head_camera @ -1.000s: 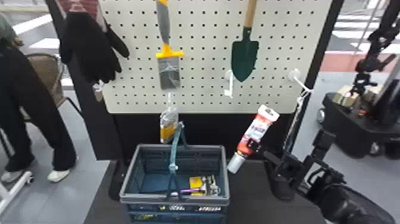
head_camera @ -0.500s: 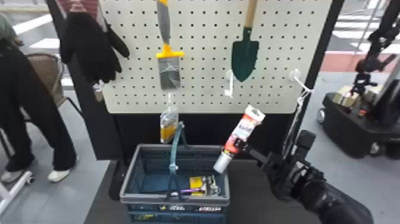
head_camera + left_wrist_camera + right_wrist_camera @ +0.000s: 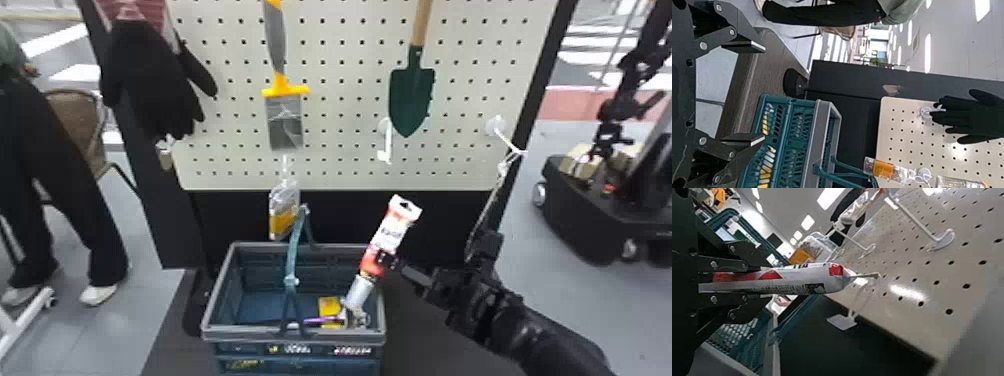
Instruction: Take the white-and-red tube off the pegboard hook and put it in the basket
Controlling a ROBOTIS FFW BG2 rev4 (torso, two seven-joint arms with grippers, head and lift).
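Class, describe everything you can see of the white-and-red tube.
The tube is printed white and red, smooth and plastic-looking. Its flattened upper end has a hanging hole; a silvery cap finishes the lower end. It leans cap-down over the right side of the basket, gripped by the right gripper. Whether the cap touches anything below is unclear.

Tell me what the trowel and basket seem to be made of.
Trowel: blade probably painted metal, judging by its thin, evenly dark green face; handle apparently bare wood, from its tan colour. Basket: likely matt moulded plastic, given the regular lattice walls.

Basket (image 3: 250, 333) before the pegboard (image 3: 340, 167), small items (image 3: 328, 305) apparently inside.
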